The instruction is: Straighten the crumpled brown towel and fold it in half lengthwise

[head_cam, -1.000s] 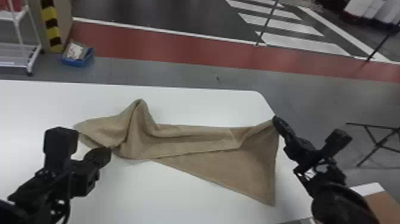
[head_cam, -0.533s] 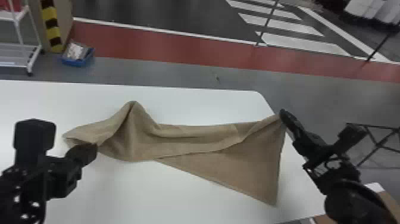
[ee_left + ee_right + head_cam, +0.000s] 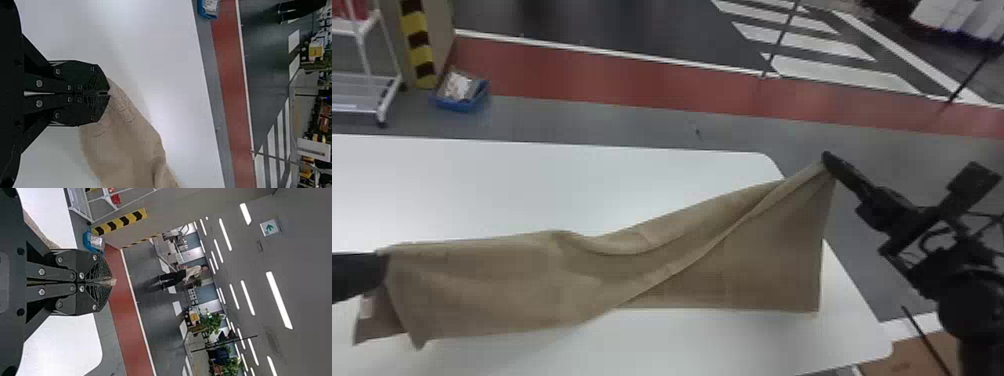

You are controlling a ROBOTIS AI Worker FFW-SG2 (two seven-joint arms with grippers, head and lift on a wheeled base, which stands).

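**Brown towel strung between both grippers, one at each end**

So the brown towel [image 3: 642,280] runs from the lower left of the head view over to the right of centre, slanting up at the right. It's stretched over the white table [image 3: 482,195], with a loose dip along the top edge near the middle and a long diagonal fold running from the upper right corner down to the bottom middle.

Left gripper [image 3: 383,262] comes in at the left edge, a bit below halfway. In the left wrist view its two black fingers are together, pinching the towel's edge. Under it, the cloth hangs in two pointy flaps at the lower left, kinda messy.

Right gripper [image 3: 827,159] is right of centre with a corner clamped in its tips; the right wrist view has a little bit of cloth poking out between them. From there the side edge drops pretty much straight down.

Background stuff: blue bin [image 3: 457,105] on the floor, upper left, beside a yellow-and-black striped post [image 3: 418,47].
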